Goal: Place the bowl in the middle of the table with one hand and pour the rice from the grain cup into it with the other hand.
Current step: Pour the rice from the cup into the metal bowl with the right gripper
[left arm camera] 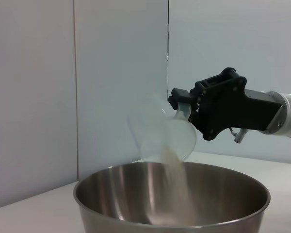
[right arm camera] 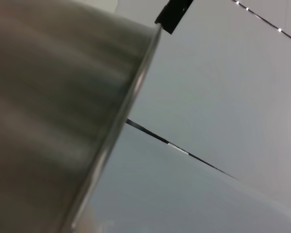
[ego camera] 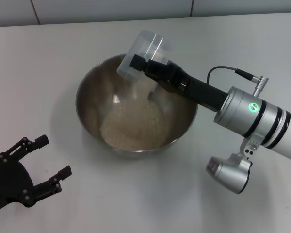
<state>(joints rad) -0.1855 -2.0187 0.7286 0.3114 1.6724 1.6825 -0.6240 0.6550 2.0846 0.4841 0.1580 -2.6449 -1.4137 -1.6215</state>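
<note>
My right gripper [ego camera: 141, 65] clamps the tipped cup [ego camera: 138, 56]; rice [left arm camera: 174, 187] streams into the bowl [ego camera: 87, 90] below. I'd tilt slowly, mouth inside the rim. Left gripper [ego camera: 52, 160] gapes wide, idle.

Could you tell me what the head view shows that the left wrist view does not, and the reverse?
Only the head view shows the left gripper, open above the table beside the bowl, and the rice heaped inside. Only the left wrist view shows, side on, the grains falling from the tilted cup. Both show the right gripper holding the cup over the bowl.
</note>
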